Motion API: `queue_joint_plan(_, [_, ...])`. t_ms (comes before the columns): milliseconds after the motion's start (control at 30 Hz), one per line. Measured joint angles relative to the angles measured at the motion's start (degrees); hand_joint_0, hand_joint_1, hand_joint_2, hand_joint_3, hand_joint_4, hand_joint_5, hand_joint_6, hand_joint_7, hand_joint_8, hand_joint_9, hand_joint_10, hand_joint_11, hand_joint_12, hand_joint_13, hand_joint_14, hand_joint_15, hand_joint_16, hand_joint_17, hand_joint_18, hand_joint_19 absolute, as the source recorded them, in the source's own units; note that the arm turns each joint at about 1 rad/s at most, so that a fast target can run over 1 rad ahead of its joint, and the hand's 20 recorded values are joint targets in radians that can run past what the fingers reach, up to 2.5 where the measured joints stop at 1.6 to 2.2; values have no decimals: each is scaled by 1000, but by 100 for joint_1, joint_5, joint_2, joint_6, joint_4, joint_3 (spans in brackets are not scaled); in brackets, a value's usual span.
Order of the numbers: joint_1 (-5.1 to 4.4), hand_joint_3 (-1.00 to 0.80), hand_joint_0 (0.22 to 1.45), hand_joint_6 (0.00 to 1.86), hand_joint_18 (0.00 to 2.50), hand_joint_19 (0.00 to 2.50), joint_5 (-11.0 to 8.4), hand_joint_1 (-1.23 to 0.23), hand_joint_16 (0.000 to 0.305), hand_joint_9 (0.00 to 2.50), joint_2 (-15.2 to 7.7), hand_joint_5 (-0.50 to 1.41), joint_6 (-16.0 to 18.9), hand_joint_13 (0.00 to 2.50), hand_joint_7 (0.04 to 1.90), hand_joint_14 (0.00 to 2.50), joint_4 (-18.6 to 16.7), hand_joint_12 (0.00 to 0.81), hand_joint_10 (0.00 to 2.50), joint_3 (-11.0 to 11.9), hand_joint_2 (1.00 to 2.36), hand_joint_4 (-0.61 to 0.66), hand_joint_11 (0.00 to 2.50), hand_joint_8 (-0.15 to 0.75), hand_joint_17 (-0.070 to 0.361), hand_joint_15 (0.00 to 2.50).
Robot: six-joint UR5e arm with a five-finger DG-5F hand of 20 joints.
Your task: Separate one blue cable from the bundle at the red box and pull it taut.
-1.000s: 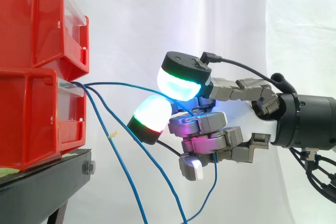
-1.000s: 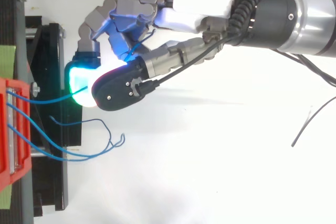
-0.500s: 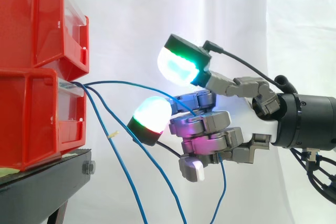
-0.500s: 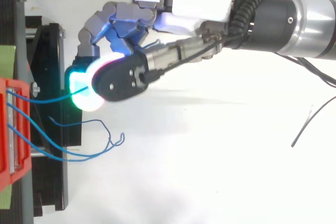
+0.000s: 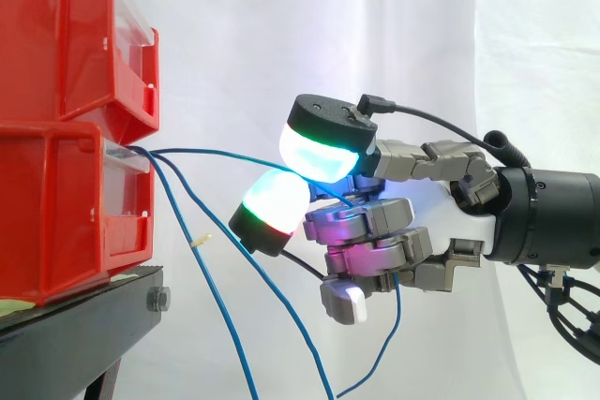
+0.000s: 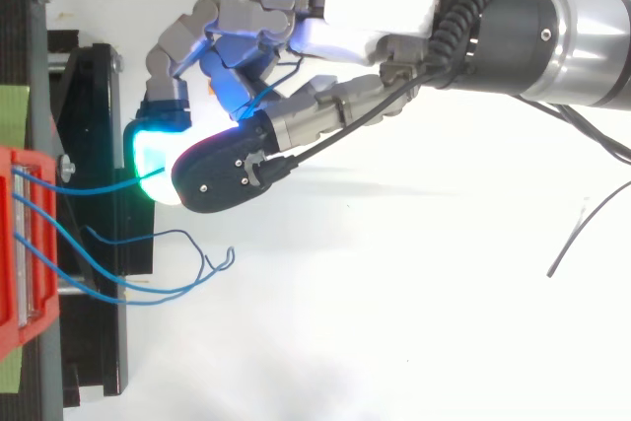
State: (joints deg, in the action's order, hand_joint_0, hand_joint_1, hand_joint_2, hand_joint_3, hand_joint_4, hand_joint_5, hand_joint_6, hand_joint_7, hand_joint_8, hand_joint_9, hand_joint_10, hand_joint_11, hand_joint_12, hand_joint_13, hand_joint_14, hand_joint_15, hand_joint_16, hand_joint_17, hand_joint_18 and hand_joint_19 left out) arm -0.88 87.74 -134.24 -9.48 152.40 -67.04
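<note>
Fingers (image 5: 319,152) of the hand (image 5: 441,217) pinch one blue cable (image 5: 216,150) between two glowing pads. We see it run almost level, slightly bowed, from the lower red bin (image 5: 56,203) to the pinch, and its tail droops below the hand. Other cables (image 5: 220,311) hang from the bin, past the black stand (image 5: 84,325).
</note>
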Motion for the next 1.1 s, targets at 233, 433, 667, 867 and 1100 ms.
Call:
queue_joint_plan(233, [-1,-355,681,957,951,1019,8,-719,28,645,1,-205,12,1010,842,2005,4,315,2177,1,1009,83,1150,272,63,1381])
queue_joint_plan(433, [1,-419,685,957,945,1020,14,-710,28,648,2,-206,19,1020,834,1971,50,309,2170,1,1006,87,1142,266,62,1390])
queue_joint_plan(667, [-16,-426,666,955,945,1021,-2,-674,27,657,3,-206,-75,1025,848,1955,61,316,2167,-1,1005,99,1131,262,61,1405])
queue_joint_plan(867, [-17,-500,575,949,937,1023,-1,-398,27,693,2,-200,-96,1029,833,1955,61,317,2121,-2,1000,124,1161,276,61,1380])
queue_joint_plan(1100, [-16,-437,626,938,946,1018,-9,-455,27,719,0,-197,-105,1052,844,1877,62,313,2062,-2,1005,112,1189,271,61,1402])
